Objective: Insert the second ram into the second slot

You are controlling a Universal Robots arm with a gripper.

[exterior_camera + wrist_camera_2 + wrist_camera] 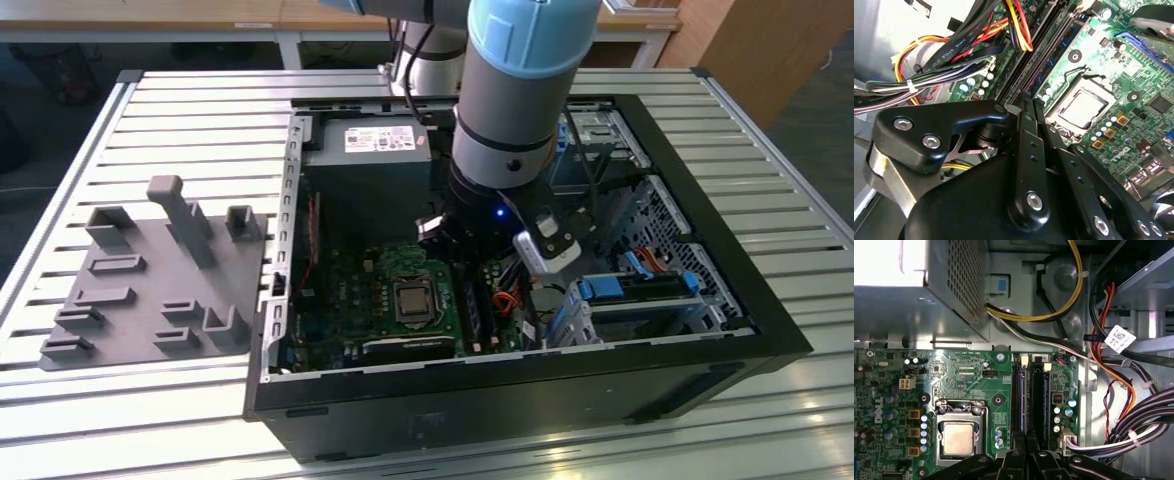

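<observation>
Open case, fingers above RAM slots.

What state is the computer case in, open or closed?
Open: the case has no side panel on top, and the motherboard inside is exposed.

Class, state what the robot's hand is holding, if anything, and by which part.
Nothing that shows: the hand is shut with no stick in it, just above the memory slots.
</observation>
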